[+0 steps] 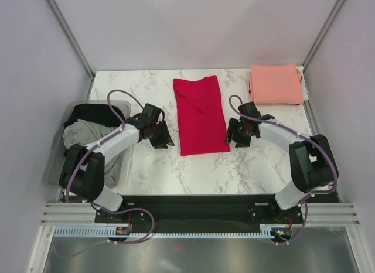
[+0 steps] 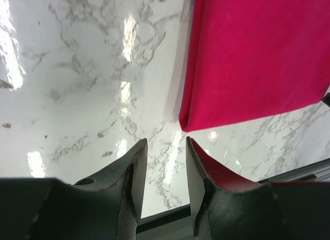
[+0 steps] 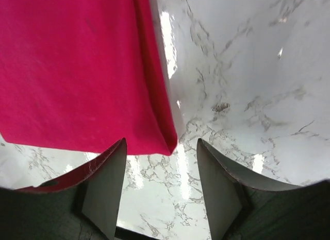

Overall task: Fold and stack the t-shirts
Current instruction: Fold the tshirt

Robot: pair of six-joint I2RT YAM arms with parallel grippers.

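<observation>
Base rail [image 1: 193, 205], marble tabletop [image 1: 146, 85] w/ red t-shirt [image 1: 200, 115], pale walls [image 1: 193, 27]

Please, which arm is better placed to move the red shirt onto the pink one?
Probably right: the right gripper sits open beside the red shirt, and the pink shirt lies nearer that arm.

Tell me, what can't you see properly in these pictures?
- Top view: the left arm covers part of the grey shirt and black shirt in the bin; anything beneath them is hidden.
- Both wrist views: the red shirt is cut off by the picture edges; only two corners show.
- Top view: the pink shirt hides its own inner folds.
</observation>
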